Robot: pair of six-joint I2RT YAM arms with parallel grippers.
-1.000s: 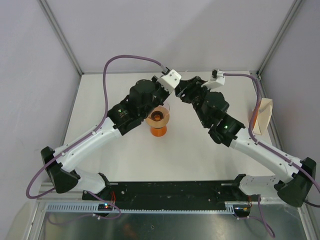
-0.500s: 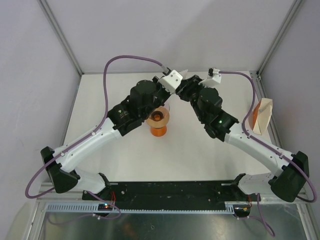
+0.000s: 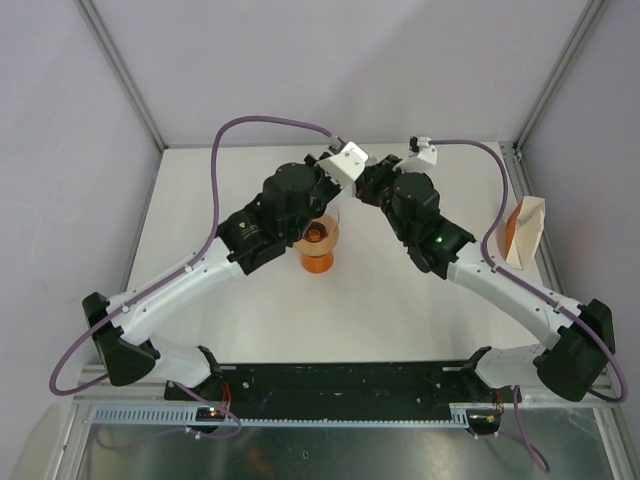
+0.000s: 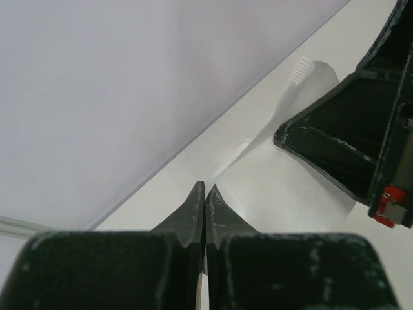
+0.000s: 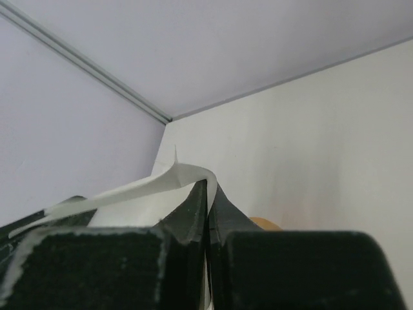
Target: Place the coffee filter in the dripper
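Observation:
The coffee filter [image 4: 284, 187] is a thin white paper sheet held between both grippers above the back of the table. In the left wrist view my left gripper [image 4: 204, 188] is shut on one edge, and the paper fans up to a crimped corner. In the right wrist view my right gripper [image 5: 210, 187] is shut on another edge of the filter [image 5: 161, 181], which curls over the left fingertip. From above, the left gripper [image 3: 352, 178] and right gripper [image 3: 372, 182] meet tip to tip and hide the paper. The dripper shows only as a faint clear rim [image 3: 337, 214], mostly under the left arm.
An orange stand [image 3: 318, 250] with a tan ring top stands just in front of the grippers, partly under the left wrist. A cream paper holder [image 3: 527, 232] leans at the table's right edge. The back wall is close behind both grippers.
My right gripper went from open to shut on the filter's edge. The right arm moved down a little; the left arm barely shifted.

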